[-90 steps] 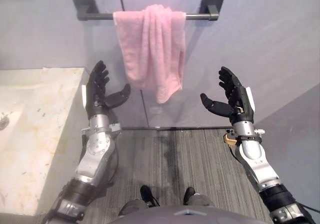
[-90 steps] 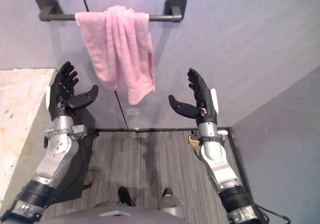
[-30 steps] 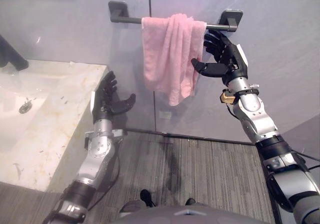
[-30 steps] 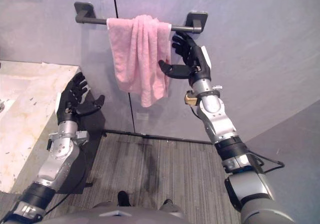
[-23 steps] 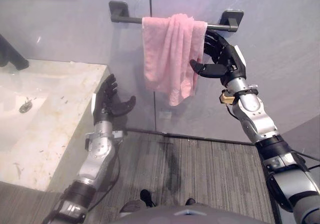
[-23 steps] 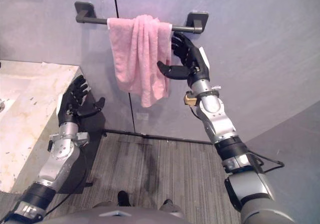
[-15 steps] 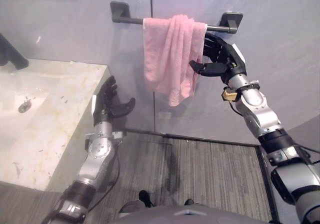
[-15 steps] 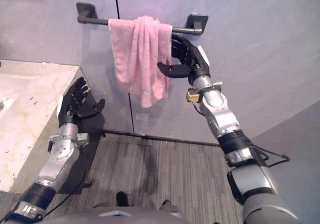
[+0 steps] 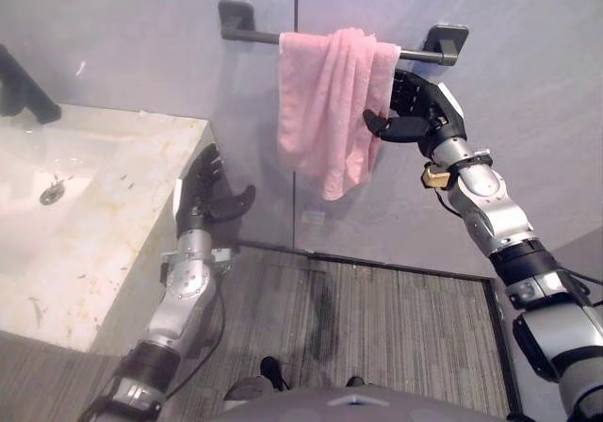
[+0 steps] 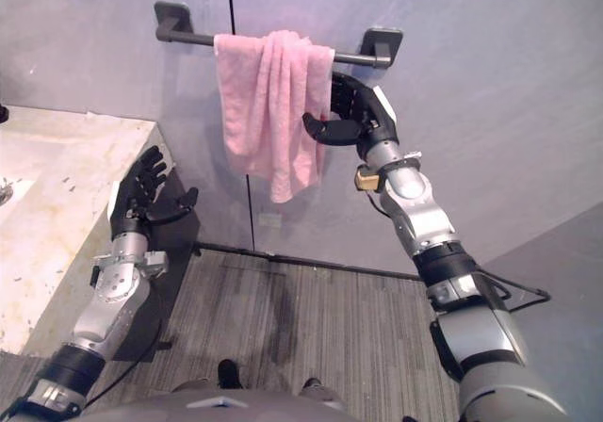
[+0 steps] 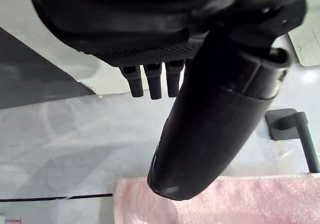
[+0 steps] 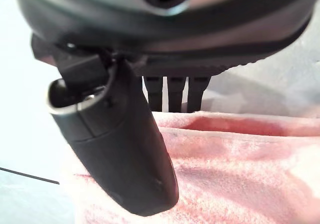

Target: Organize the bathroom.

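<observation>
A pink towel (image 9: pixel 325 111) hangs bunched over a dark towel bar (image 9: pixel 254 36) on the grey wall. My right hand (image 9: pixel 419 116) is raised against the towel's right edge, just under the bar's right bracket. It is open: the thumb (image 12: pixel 120 154) lies across the front of the pink cloth (image 12: pixel 225 169) and the straight fingers reach past its edge toward the wall. My left hand (image 9: pixel 196 196) is open and held low beside the counter, well apart from the towel. From its wrist, the towel (image 11: pixel 225 204) and a bar bracket (image 11: pixel 292 129) show beyond the thumb.
A marbled counter (image 9: pixel 104 215) with a sunken sink and drain (image 9: pixel 52 194) stands at the left, a dark faucet (image 9: pixel 24 88) at its back. Striped grey flooring (image 9: pixel 377 309) runs below the wall, between the counter and a grey wall at the right.
My right hand has risen from waist height to the towel's right edge, and its thumb now overlaps the cloth. The left hand has moved lower and away from the towel. The camera has shifted a little.
</observation>
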